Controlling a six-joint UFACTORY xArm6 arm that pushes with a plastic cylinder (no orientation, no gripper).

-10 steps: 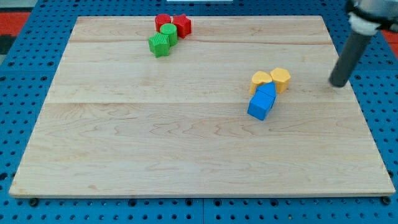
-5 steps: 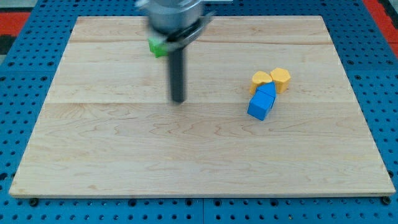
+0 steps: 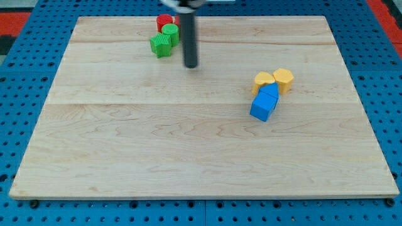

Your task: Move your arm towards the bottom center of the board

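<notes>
Sweeping my tip (image 3: 191, 65) low over the board (image 3: 125, 150) near the top edge, left of centre, just right of the green star (image 3: 161, 45), not touching. No jaws on this rig, just a bare rod, holding nothing. Green cylinder (image 3: 169, 32) and red block (image 3: 164, 21) clustered behind the star at the top edge; rod hiding part of that cluster. Yellow blocks (image 3: 264, 80) (image 3: 284, 80) and blue blocks (image 3: 263, 107) (image 3: 269, 91) packed together right of centre, well apart from tip. Bottom-centre of board far from tip.
</notes>
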